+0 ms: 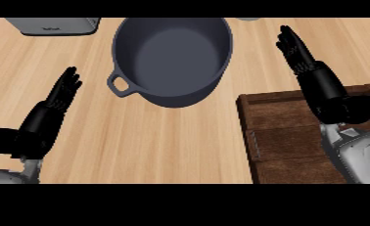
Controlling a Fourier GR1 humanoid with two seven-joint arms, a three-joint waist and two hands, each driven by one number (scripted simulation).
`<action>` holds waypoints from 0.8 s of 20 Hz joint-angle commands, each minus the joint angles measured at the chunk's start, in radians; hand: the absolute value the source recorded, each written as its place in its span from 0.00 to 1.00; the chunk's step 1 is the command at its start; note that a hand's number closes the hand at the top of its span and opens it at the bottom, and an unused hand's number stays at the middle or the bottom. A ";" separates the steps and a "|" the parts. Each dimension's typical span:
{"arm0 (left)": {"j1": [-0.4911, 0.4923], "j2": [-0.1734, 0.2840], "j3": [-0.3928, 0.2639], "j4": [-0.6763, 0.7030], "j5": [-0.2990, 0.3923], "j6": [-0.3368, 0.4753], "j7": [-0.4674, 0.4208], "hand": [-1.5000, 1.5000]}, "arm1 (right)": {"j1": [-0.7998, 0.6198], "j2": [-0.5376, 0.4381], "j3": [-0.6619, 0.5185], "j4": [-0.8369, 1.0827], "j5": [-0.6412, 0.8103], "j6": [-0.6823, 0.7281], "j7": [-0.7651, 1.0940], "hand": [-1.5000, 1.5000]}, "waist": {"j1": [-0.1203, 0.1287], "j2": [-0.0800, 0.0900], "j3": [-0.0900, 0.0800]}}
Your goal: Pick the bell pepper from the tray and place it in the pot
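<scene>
Light wooden worktop (pixel 180 142) filling nearly the whole view, seen steeply from above. Pale, warm-toned boards with fine grain running front to back. Even, soft lighting with no harsh glare; faint shadows lying close beneath whatever stands on the surface. At the far left edge, a grey metal appliance (pixel 54 25) with rounded corners, cut off by the frame, too little showing to tell its kind. At the far edge, right of centre, a sliver of a small pale grey object (pixel 248 19), unidentifiable. No walls, floor or windows showing.
</scene>
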State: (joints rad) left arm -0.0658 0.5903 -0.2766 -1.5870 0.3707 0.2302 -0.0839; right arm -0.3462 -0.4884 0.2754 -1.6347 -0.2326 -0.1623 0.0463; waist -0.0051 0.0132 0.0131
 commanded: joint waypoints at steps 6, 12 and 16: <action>0.036 0.114 0.095 0.217 -0.134 0.156 0.139 0.50 | 0.245 -0.225 -0.011 -0.084 0.054 0.258 -0.303 1.00 | -0.045 -0.013 -0.009; 0.059 0.083 0.084 0.218 -0.072 0.164 0.279 0.50 | 0.419 -0.097 -0.191 -0.059 0.317 -0.231 -0.642 0.00 | -0.077 -0.020 -0.006; 0.017 0.068 0.067 0.205 -0.093 0.164 0.330 0.50 | 0.607 -0.097 -0.273 -0.059 0.311 -0.256 -0.877 0.00 | -0.039 -0.017 -0.011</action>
State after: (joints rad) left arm -0.0138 0.6610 -0.2024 -1.3921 0.2978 0.3871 0.1955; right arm 0.1102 -0.6057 0.0621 -1.6871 0.0505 -0.3548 -0.6314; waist -0.0641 -0.0065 0.0047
